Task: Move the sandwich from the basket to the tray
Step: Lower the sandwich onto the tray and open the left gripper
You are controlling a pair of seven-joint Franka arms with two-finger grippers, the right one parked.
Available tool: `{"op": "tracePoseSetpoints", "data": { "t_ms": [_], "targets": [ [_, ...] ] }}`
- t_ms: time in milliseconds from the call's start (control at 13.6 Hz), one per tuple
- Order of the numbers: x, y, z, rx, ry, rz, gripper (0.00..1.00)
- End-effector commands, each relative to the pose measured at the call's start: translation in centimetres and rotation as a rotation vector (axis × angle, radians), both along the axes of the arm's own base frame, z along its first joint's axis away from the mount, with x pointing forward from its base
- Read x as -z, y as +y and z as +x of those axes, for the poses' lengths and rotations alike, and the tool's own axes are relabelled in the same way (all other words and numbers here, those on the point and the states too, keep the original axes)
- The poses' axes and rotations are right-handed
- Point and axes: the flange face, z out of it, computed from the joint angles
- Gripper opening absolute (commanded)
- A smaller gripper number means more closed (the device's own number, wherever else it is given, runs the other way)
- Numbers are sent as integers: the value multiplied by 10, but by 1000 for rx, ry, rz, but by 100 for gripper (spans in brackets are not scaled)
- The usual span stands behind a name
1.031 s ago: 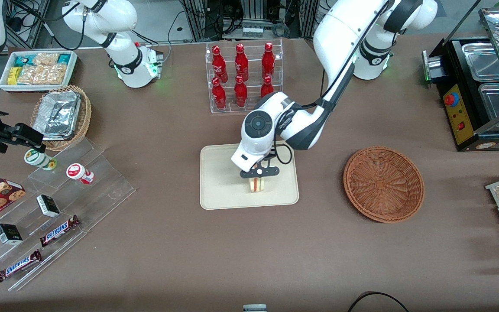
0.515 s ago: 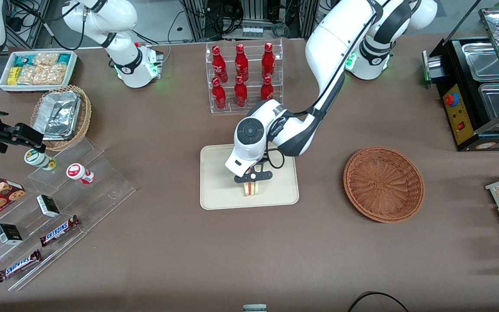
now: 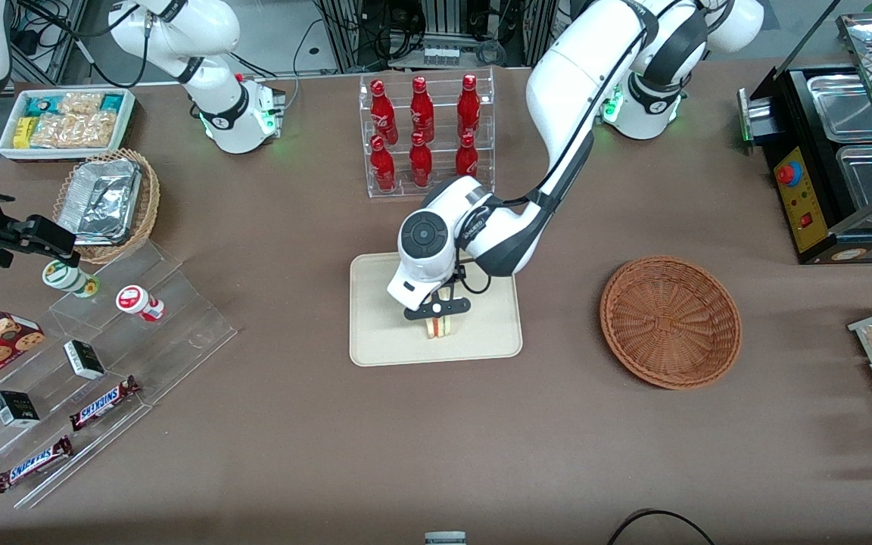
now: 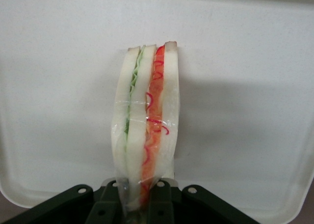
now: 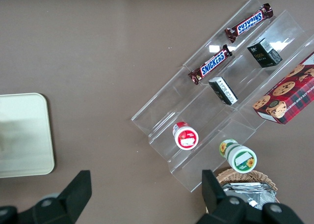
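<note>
Beige plastic makes up the tray [image 3: 375, 333] at the middle of the brown table in the front view, and the left arm's gripper [image 3: 437, 318] hangs low over it, pointing down. Under its black finger bar stands the sandwich [image 3: 440, 327], a small pale wedge with thin red, green and yellow lines on the edge that faces the camera; its lower end sits at the tray's surface, nearer the camera than the tray's middle. The reddish-brown wicker basket [image 3: 670, 321] lies well apart, toward the working arm's end of the table, with nothing in it. A clear rack of red bottles [image 3: 424, 132] stands farther from the camera than the tray. From the left wrist, the sandwich [image 4: 146, 121] shows as pale bread slices in clear wrap, green filling between one pair and red and orange shreds between the other, seen against the cream tray [image 4: 255, 62]. The gripper [image 4: 140, 204] is clamped on the wedge's near end: a dark finger [image 4: 110, 204] presses each outer slice, and the wrap pinches narrow between them. The right wrist camera catches only one end of the tray [image 5: 24, 135].
</note>
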Motion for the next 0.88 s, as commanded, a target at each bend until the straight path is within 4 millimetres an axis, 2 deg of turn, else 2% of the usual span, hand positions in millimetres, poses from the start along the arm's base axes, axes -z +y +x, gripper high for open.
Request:
{"op": "tracePoseSetpoints", "data": {
  "t_ms": [0,368,442,515,589,810],
  "targets": [
    [4,-6,1,-20,-9,21,0],
    [9,-5,2,-44,-18,40,0],
    [10,-6,1,-41,-19,43,14],
    [12,-6,0,-37,-20,47,55],
    [13,-7,0,-35,-18,47,100],
    [13,-7,0,-33,-18,47,100]
  ]
}}
